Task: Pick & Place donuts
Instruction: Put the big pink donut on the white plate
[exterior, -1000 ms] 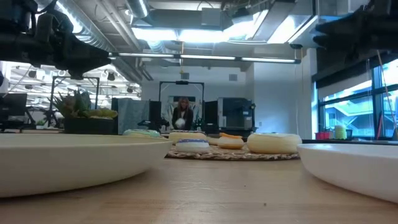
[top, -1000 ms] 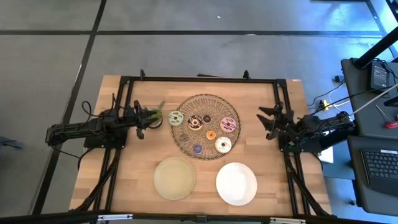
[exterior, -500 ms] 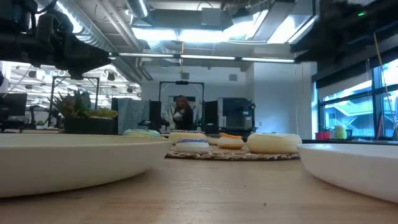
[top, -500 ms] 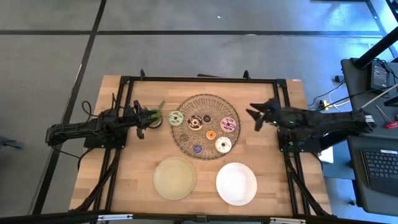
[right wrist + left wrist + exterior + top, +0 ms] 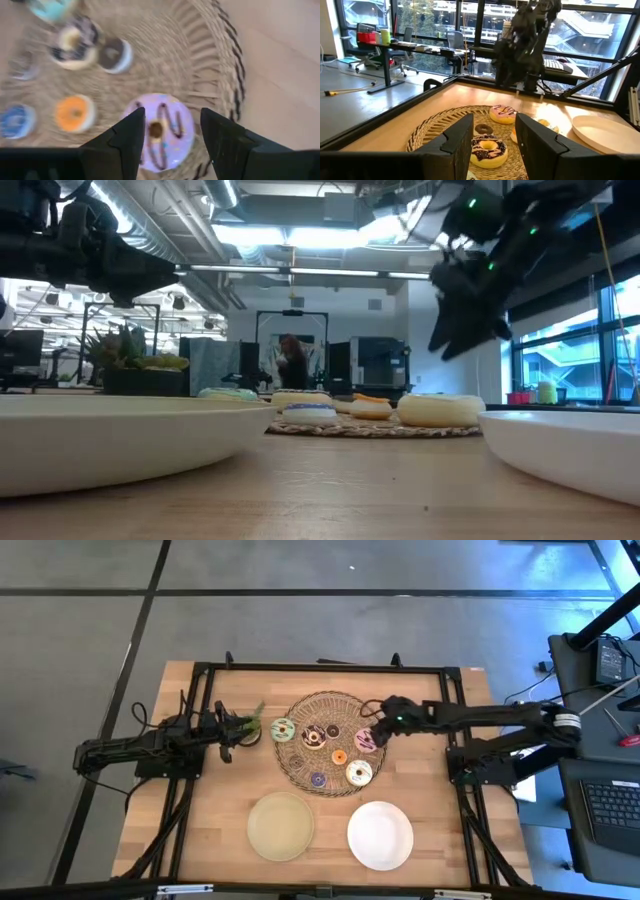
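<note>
Several toy donuts lie on a round woven mat [image 5: 300, 710] at the table's middle: a green one [image 5: 282, 729], a brown-iced one [image 5: 314, 736], a tiny dark one [image 5: 333, 731], an orange one [image 5: 339, 757], a blue one [image 5: 318, 780], a white one [image 5: 359, 773] and a pink one with dark stripes [image 5: 366, 740]. My right gripper [image 5: 374, 727] is open above the pink donut [image 5: 159, 130], its fingers on either side of it, not touching. My left gripper [image 5: 232, 730] is open at the mat's left side, next to a small green plant [image 5: 252, 721].
A yellowish plate [image 5: 281, 826] and a white plate [image 5: 380, 835] lie near the table's front edge. A black frame [image 5: 330, 668] runs round the table. A person shows far off in the room in the low view [image 5: 291, 365].
My right gripper has swung from the table's right edge toward the left, over the mat's right side, and now stands above the pink donut. The donuts and the left arm have kept still.
</note>
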You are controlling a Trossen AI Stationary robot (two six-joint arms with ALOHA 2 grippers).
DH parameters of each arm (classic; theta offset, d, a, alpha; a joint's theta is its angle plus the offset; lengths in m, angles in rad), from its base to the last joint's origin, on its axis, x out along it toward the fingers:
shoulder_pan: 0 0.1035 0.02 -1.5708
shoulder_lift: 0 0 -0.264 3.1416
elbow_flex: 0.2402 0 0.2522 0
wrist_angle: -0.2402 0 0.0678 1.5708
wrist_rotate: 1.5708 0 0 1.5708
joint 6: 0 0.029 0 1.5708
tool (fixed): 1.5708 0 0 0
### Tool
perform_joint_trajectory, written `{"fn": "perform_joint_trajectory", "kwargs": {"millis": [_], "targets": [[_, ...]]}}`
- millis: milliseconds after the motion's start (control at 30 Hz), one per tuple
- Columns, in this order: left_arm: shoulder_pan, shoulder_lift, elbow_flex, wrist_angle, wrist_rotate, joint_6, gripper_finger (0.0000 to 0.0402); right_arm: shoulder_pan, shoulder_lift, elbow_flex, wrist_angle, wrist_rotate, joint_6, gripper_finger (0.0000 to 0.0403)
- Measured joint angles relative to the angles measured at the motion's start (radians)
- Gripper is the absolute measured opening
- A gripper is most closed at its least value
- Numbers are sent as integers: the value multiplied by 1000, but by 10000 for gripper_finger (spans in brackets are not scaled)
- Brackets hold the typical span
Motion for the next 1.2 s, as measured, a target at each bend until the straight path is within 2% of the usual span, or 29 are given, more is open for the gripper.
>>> {"fn": "perform_joint_trajectory", "kwargs": {"millis": [200,333,700,833,1200], "targets": [[0,0,0,0,0,40,143,-20,117,0,1,-77,-22,193],[0,0,0,0,0,99,143,-20,164,1,23,-79,-24,193],[0,0,0,0,0,105,143,-20,234,2,46,-72,-31,189],[0,0,0,0,0,105,143,-20,235,2,70,-70,-37,160],[0,0,0,0,0,105,143,-20,235,1,80,-68,-74,51]]}}
